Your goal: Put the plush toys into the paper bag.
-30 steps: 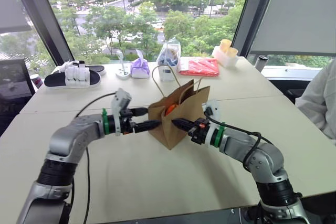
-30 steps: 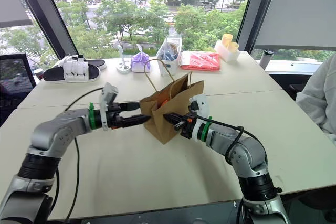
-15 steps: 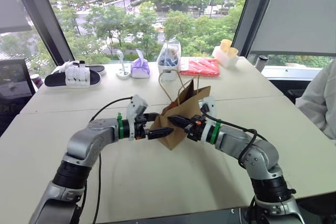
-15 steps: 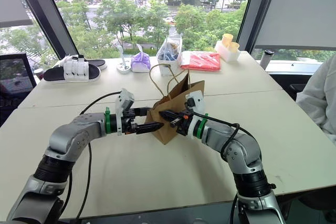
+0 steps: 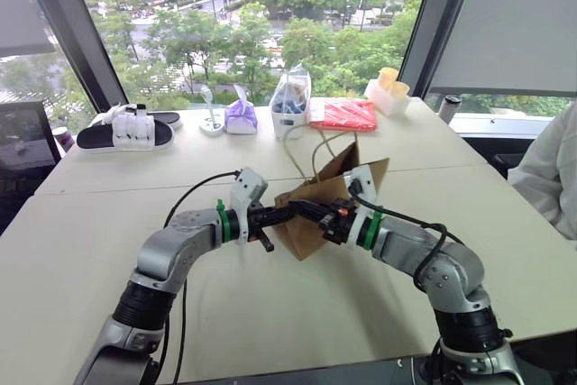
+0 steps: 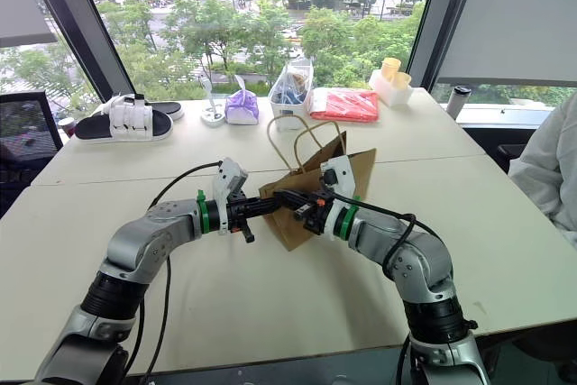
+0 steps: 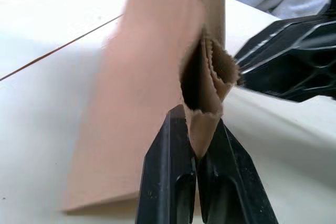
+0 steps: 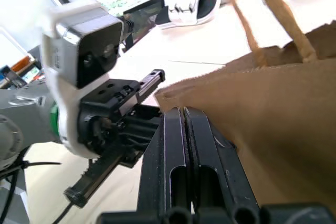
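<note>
**Bag pinched by the left gripper only**

Plain brown kraft paper bag [image 5: 329, 209] with two looped twisted-paper handles [image 6: 302, 137] standing at mid-table, now leaning and no narrower across than a second ago, mouth folded nearly closed. Orange glimpsed inside a second ago, hidden now. Left gripper [image 7: 195, 148], spread wide and short of the bag a second ago, now pressed together on the serrated rim at the bag's near left corner, paper caught between the black fingers [image 7: 168, 171]. Right gripper [image 8: 184, 129] shut on nothing right beside it, fingers flat together with the brown paper at their side, much as before. Both grippers almost meeting tip to tip over that corner.

No readable writing or labels anywhere on the bag.

Behind, along the far edge: purple tissue-like bundle [image 5: 240, 116], clear plastic bag with blue contents [image 5: 290, 101], flat red packet [image 5: 343, 114], black-and-white sandal [image 5: 126, 128].
</note>
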### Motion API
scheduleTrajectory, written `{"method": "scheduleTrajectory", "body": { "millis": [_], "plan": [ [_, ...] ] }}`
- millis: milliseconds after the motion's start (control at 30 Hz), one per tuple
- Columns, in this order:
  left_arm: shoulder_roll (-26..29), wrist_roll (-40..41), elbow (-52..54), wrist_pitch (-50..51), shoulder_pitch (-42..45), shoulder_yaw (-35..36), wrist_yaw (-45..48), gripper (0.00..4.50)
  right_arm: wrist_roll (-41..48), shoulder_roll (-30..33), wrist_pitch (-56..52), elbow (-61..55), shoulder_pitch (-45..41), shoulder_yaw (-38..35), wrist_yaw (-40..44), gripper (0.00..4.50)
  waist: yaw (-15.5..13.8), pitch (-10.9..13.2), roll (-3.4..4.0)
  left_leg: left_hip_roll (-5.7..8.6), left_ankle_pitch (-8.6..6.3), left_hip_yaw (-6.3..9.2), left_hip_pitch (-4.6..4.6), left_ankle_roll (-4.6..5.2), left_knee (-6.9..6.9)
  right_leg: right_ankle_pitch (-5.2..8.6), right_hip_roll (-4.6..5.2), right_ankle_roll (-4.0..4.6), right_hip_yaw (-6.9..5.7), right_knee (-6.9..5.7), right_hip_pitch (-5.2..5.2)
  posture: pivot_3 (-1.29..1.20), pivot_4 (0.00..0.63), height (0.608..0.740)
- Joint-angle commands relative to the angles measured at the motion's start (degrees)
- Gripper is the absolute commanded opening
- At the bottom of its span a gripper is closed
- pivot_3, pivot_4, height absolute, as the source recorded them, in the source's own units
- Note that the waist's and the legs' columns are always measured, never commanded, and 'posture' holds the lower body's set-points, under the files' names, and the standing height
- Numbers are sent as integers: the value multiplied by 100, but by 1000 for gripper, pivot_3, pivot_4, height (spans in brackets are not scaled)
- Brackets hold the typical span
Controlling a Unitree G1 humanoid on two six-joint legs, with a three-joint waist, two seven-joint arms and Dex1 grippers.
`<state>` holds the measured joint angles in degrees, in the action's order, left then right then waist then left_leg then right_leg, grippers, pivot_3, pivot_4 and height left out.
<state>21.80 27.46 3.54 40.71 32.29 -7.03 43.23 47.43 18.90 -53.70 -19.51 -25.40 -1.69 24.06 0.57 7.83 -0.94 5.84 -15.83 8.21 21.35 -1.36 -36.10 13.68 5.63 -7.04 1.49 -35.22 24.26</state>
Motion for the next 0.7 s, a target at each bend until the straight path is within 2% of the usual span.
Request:
{"method": "scheduleTrajectory", "body": {
  "millis": [33, 167, 300, 400, 533, 700],
  "plan": [
    [15, 143, 311, -94, 132, 247, 47, 24, 782, 251, -246, -693, 266, -597, 118, 0, -4, 0, 0, 0, -1, 0, 1, 1, -1, 0, 0, 0, 0, 0, 0, 0, 150, 740],
    [240, 191, 252, -511, 367, 244, 738, 24, 1621, 904, -467, -1203, 905, -1111, 621, 0, -22, 0, 0, 0, -7, -1, 2, 12, 0, 0, 1, 0, 0, 2, -1, 0, 150, 740],
    [729, -20, -361, -1088, 908, -32, 1999, 24, 1799, 1519, -521, -1391, 1382, -1170, 981, 0, 3, 0, 0, -2, -9, -9, -3, 16, -3, 0, -1, 0, -3, 8, -8, 0, 150, 740],
    [853, -218, -1024, -1528, 1317, -184, 2627, 24, 1834, 1722, -443, -1460, 1549, -1140, 1093, 0, 5, 0, 0, -5, -11, -14, -10, 20, -3, 0, -2, 0, -5, 8, -18, 0, 150, 740],
    [463, -951, -3510, -3216, 2398, -405, 3242, 24, 1794, 1748, -341, -1567, 1717, -1115, 920, 0, -53, 3, -5, -4, -13, -11, -11, 24, -14, 0, -3, 0, -11, 12, -29, 0, 150, 740],
    [65, -1743, -5714, -4769, 3151, -528, 3344, 24, 1864, 1701, -257, -1731, 1887, -1080, 690, 0, -136, 2, -8, -1, -16, -12, -10, 29, -16, -3, 2, -6, -12, 21, -33, 0, 150, 740]
  ]
}}
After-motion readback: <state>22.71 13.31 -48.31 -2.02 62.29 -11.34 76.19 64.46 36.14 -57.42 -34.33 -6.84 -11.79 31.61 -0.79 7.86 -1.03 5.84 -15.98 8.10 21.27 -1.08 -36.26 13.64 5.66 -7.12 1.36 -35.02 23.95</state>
